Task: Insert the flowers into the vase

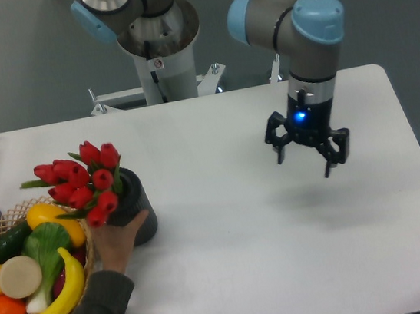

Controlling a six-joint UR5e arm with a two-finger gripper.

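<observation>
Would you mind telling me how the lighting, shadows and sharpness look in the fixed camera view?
Fixed camera: soft, even light with no glare on the table; a faint diffuse shadow lies on it under the gripper, whose blue light glows; the flowers, vase and hand look slightly soft, with no strong motion blur.

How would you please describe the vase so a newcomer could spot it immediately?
On the white table, look left to the woven fruit basket. Immediately right stands a dark grey matte cylinder vase, gripped by a person's hand. It alone holds red tulips.
</observation>
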